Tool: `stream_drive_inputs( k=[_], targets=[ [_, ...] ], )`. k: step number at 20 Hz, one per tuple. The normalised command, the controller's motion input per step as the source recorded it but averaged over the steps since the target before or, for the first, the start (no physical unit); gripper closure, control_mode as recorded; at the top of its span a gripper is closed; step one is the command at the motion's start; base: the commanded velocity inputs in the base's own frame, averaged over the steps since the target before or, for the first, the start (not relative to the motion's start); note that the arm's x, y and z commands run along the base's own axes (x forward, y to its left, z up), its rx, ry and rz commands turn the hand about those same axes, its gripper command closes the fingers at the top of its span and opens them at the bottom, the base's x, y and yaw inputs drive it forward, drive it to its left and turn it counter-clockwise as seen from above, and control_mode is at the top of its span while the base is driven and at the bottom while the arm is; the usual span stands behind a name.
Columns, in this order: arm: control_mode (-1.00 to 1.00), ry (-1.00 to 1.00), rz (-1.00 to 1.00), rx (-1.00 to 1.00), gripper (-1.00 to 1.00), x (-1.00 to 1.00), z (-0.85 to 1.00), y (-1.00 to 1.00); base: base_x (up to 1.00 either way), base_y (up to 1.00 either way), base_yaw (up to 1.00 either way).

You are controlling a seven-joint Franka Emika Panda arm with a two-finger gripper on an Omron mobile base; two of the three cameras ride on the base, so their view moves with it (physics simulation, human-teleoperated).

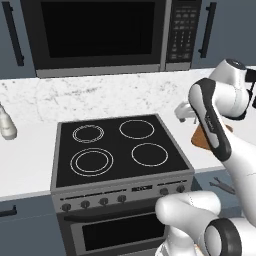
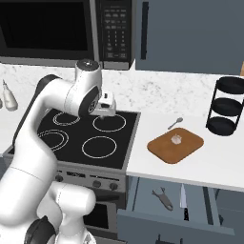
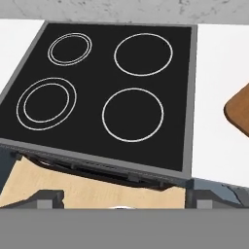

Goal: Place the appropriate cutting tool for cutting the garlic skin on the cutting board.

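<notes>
I am at the reach step: nothing is grasped yet, and the knife (image 2: 183,202) is not on the cutting board (image 2: 175,145). Taking the stove (image 2: 86,136) as my landmark, the open drawer (image 2: 171,202) sits nearest the base, below the counter (image 2: 200,157) and to the right of the stove front. In it the knife lies with its black handle toward me and its blade pointing at the counter edge, and the dark scissor-like tool (image 2: 162,198) lies just beside it on the stove side. My fingers (image 2: 106,113) hang high in front of the stove, short of the burners, well apart from the drawer; I cannot tell how far they are spread, and they hold nothing. Farther on, right of the stove, the board carries the garlic (image 2: 177,138), with a small spoon (image 2: 175,123) beyond it. Next, I judge, I must swing right and down to the knife handle, avoiding the scissors.
</notes>
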Motion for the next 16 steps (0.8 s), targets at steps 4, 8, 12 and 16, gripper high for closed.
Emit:
stream_drive_inputs(
  k=[4,8,12,16],
  targets=[
    [-1.00,0.00,0.00,-0.08,-1.00,0.00,0.07,-0.35,0.00,0.00,0.00],
    [-1.00,0.00,0.00,-0.09,-1.00,0.00,0.07,-0.48,0.00,0.00,0.00],
    [-1.00,0.00,0.00,-0.06,-1.00,0.00,0.01,-0.55,0.00,0.00,0.00],
    [-1.00,0.00,0.00,-0.04,-1.00,0.00,0.00,-0.65,0.00,0.00,0.00]
  ],
)
